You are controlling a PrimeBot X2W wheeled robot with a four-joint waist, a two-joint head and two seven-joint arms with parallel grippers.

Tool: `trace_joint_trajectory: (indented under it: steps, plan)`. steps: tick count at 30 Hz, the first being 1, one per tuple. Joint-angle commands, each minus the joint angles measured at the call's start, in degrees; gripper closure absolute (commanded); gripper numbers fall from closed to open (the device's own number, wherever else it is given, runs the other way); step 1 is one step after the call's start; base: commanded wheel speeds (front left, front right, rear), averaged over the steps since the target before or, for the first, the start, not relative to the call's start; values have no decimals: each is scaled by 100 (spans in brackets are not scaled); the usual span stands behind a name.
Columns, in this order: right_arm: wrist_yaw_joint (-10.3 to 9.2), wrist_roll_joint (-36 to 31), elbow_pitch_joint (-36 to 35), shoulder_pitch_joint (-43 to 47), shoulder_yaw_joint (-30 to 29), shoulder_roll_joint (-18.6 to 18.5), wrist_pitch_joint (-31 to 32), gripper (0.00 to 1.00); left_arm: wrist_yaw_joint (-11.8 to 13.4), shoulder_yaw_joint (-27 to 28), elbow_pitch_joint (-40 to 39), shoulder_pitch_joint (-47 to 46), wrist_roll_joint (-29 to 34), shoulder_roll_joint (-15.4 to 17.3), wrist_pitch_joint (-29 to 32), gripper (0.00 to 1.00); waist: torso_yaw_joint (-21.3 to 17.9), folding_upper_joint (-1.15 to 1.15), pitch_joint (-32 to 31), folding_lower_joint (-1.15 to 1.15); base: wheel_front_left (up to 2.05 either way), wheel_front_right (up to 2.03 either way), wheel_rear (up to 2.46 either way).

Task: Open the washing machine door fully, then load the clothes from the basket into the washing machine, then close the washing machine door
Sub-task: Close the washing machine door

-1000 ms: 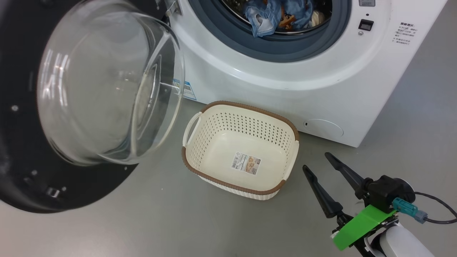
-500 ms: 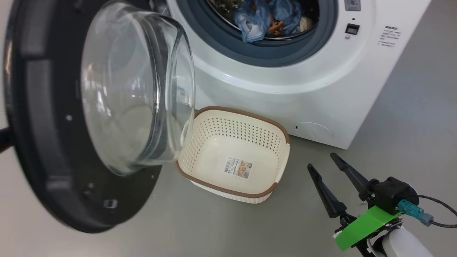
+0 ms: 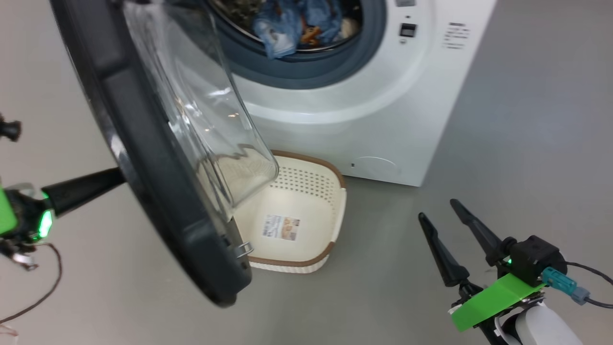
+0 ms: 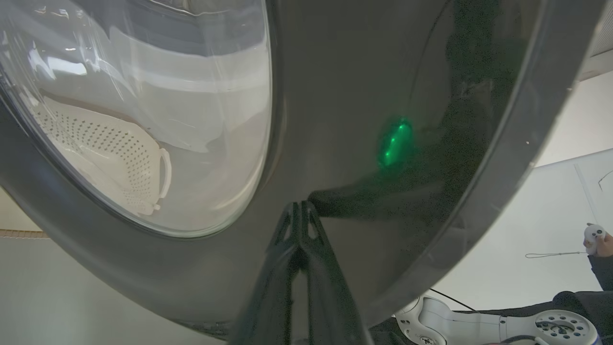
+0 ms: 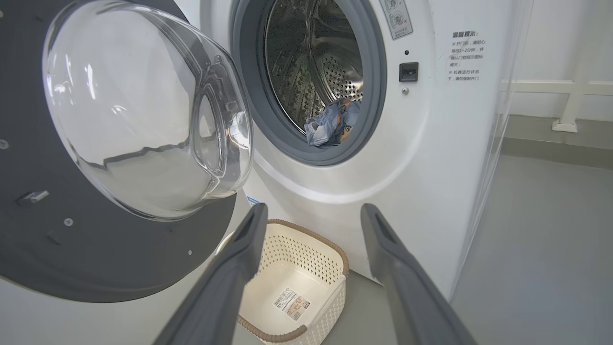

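Half shut now, the washing machine door (image 3: 143,158) has swung from wide open to edge-on, pushed on its outer face by the left gripper (image 3: 112,178), tips pressed together. With the clothes (image 3: 287,24) inside the washing machine (image 3: 364,91) and the basket (image 3: 313,201) empty, closing looks like the last step. Its lower edge seems to pass just beside the basket's left rim, while the right gripper (image 3: 437,209) hangs spread wide and empty over bare floor (image 3: 383,297).

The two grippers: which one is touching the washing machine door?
The left gripper: its shut fingers meet the black outer face of the washing machine door. The right gripper stands open and touches nothing, near the basket.
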Motion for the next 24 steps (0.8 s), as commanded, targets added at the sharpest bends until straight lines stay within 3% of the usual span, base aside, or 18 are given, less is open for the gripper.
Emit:
trace_joint_trajectory:
  steps: [1,14,24]
  plan:
    - [8,-70,-177,41,24,15,-27,0,-67,147,-193,-330,93,126,-87,100,-374,0,57,0,0,0,0]
    - [8,-147,-303,1,-188,218,-27,0,-67,45,142,-910,516,-266,-612,100,-1304,0,341,0,0,0,0]
    - [8,-179,-324,-118,-203,404,-27,0,-67,-21,599,-1506,872,-590,-1184,100,-1759,0,540,0,0,0,0]
